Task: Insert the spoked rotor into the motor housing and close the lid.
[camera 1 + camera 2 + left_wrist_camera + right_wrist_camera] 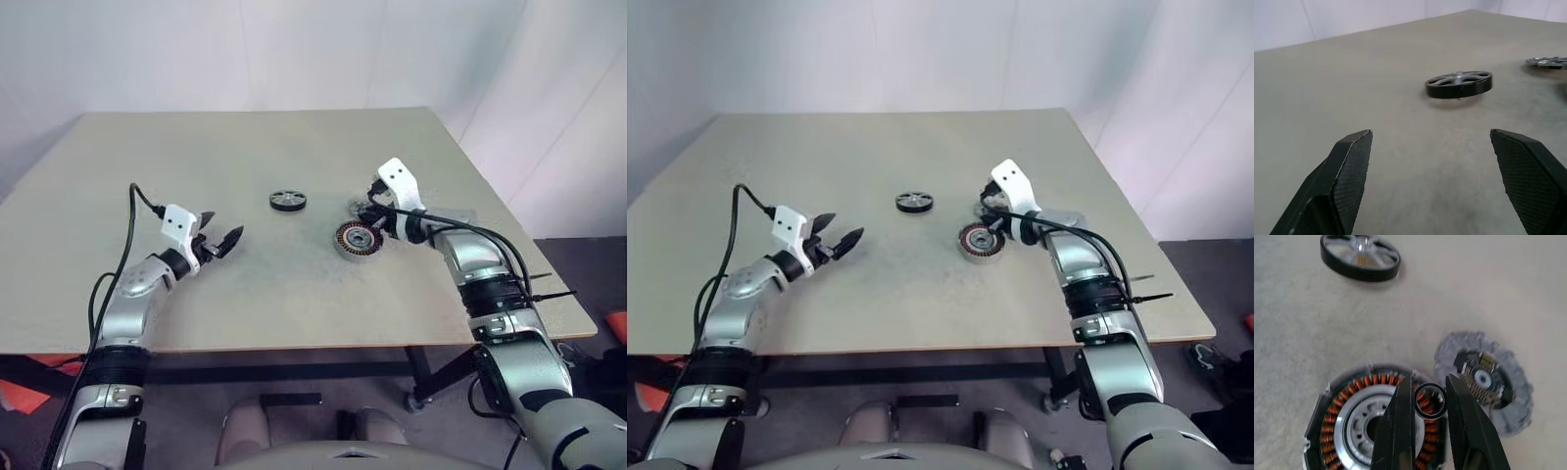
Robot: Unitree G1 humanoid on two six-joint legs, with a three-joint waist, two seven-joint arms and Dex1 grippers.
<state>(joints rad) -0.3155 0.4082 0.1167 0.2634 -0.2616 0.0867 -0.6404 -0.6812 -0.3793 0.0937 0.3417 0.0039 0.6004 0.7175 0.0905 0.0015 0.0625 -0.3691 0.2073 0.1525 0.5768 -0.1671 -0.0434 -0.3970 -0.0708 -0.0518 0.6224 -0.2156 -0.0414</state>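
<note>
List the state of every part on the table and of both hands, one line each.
spoked rotor: lying flat on the table, not yet inserted.
motor housing: open, windings exposed, no rotor inside.
lid: off, lying beside the housing.
small black ring: pinched between the right hand's fingers, above the housing.
left hand: open, empty, pointed toward the rotor.
right hand: shut on the ring.

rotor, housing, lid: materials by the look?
Rotor: matte black rim, maybe rubber or plastic; shiny spoked face, likely metal.
Housing: copper-coloured wire windings around a bright machined-looking centre, dark shell.
Lid: dull grey, rough-edged disc, probably cast metal; dark hub unclear.
</note>
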